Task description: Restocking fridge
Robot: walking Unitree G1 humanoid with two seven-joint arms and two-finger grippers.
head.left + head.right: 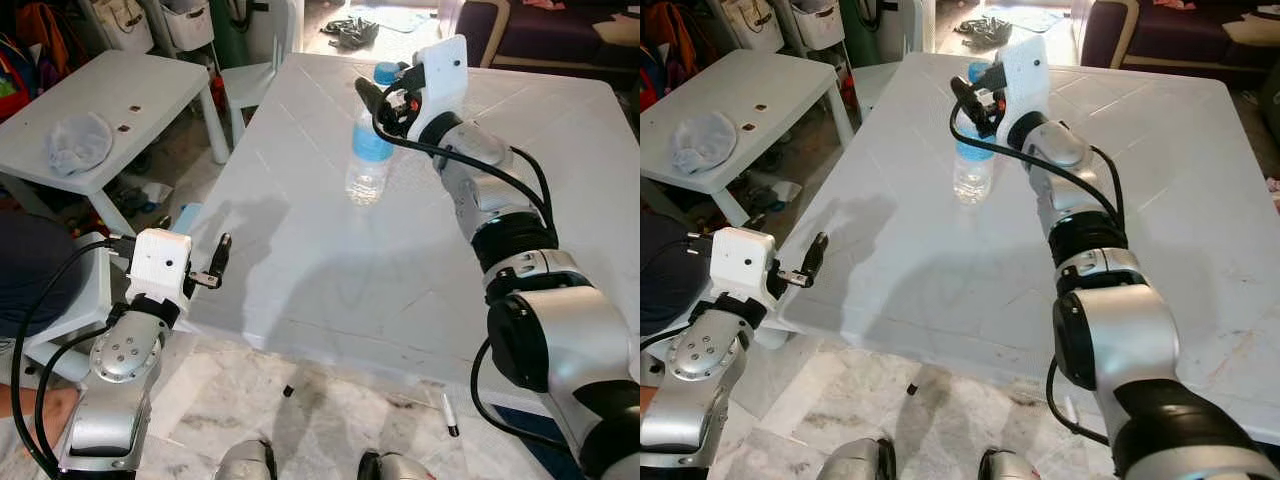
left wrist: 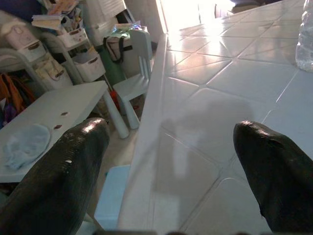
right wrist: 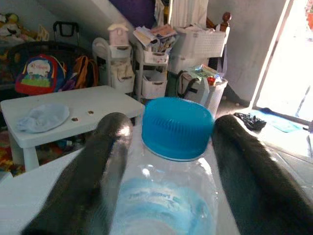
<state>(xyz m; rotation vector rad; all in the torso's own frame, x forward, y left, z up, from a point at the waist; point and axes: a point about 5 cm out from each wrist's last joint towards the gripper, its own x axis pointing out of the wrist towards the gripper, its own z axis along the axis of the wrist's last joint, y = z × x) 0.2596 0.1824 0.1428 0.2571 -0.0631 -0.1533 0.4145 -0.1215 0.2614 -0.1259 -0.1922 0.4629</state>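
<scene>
Blue-capped bottle (image 3: pixel 171 161) stands between the parted right tool (image 3: pixel 168 161) fingers, unclamped.

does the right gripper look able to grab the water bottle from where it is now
Probably yes: the right gripper already has its open fingers on either side of the water bottle, just below the blue cap, with nothing else between them.

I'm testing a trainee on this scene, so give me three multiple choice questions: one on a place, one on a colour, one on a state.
1. Where does the water bottle stand?
A. on the big white table
B. on the floor
C. on the small side table

2. What colour is the bottle cap?
A. red
B. blue
C. white

3. How is the right gripper set?
A. folded at the robot's side
B. flat on the tabletop
C. fingers either side of the bottle's neck

Answers: 1 A, the bottle is upright on the tabletop. 2 B, the right wrist view shows it. 3 C, one black finger each side.
</scene>
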